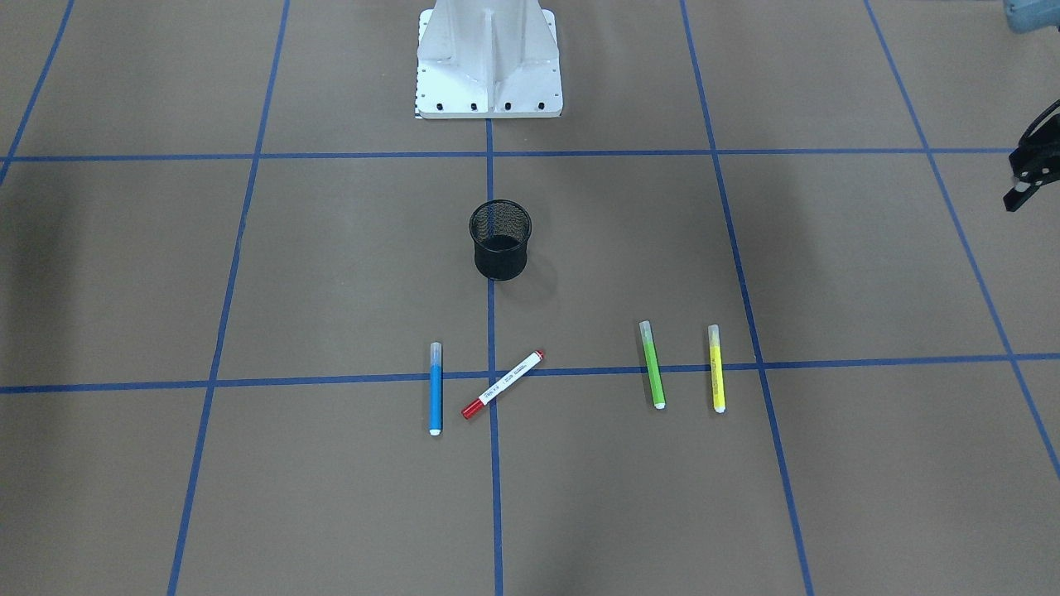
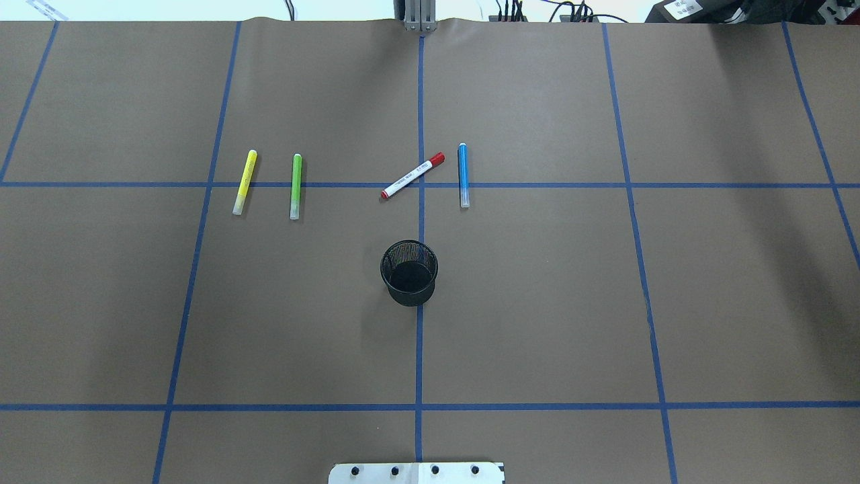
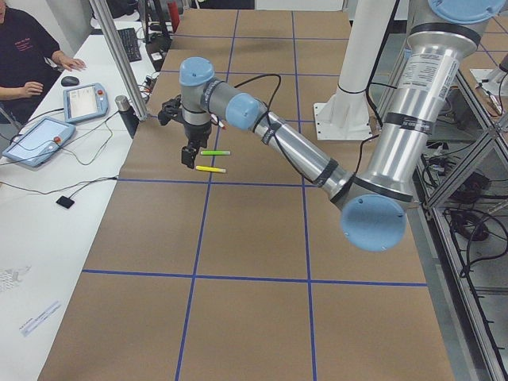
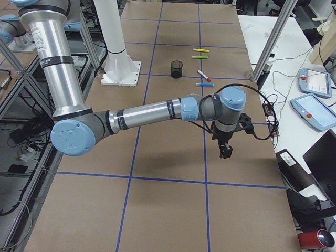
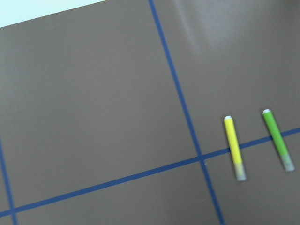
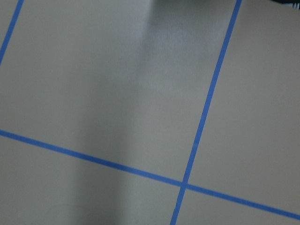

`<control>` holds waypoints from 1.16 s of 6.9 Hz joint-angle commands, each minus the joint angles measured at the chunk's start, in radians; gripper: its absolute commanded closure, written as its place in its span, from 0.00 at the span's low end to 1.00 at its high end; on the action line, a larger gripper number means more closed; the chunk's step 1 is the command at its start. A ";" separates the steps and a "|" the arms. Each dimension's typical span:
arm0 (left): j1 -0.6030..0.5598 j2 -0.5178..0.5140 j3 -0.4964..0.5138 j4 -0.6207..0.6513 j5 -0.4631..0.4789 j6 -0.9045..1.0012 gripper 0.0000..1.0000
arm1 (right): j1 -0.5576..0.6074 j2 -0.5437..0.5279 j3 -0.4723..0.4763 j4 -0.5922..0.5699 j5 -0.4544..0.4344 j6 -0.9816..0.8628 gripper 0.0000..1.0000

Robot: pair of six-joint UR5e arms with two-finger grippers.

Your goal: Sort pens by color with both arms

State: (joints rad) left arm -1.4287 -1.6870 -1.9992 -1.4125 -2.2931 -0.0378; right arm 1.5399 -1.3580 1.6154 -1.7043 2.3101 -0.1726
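Brown paper covers the bench (image 2: 537, 302), and blue tape lines (image 2: 420, 349) cut it into big squares. Alongside runs a white side table (image 3: 48, 230) carrying two tablets (image 3: 36, 141), a keyboard (image 3: 129, 44) and a mouse (image 3: 71, 80). A person in a dark shirt (image 3: 24, 48) sits there, hand beside the mouse. A silver post (image 3: 119, 55) rises at the bench's edge. Cables (image 3: 476, 238) tangle on the floor.
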 commanded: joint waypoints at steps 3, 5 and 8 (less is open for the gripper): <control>-0.120 0.098 0.058 0.069 -0.003 0.181 0.01 | 0.000 -0.075 0.084 0.000 0.000 0.004 0.01; -0.166 0.101 0.133 0.067 -0.012 0.295 0.01 | 0.000 -0.075 0.084 0.000 -0.001 0.007 0.01; -0.187 0.101 0.175 0.067 -0.080 0.352 0.01 | 0.000 -0.085 0.072 0.000 -0.027 0.005 0.01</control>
State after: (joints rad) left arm -1.6104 -1.5859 -1.8292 -1.3460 -2.3621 0.3046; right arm 1.5401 -1.4349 1.6897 -1.7043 2.2889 -0.1661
